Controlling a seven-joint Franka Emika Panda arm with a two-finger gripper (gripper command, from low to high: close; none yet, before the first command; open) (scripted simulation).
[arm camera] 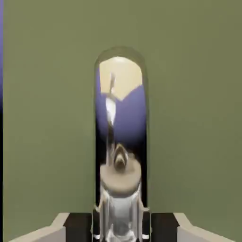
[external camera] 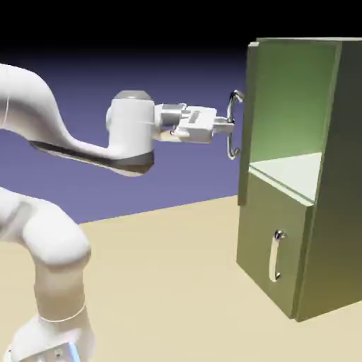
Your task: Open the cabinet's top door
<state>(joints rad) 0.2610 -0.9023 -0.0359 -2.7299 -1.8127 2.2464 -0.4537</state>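
My claw (external camera: 225, 125) is closed on the curved silver handle (external camera: 230, 143) of the cabinet's taller door (external camera: 247, 124), which stands ajar at the exterior view's right. If I pull off the hinge's arc, the smooth metal could slip free or twist. The pale green upper compartment (external camera: 291, 106) shows nothing inside; the shorter door (external camera: 272, 237) hides its contents.

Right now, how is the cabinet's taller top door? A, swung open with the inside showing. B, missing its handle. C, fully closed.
A: the top door stands out from the cabinet, baring the pale green inside above the closed lower door.
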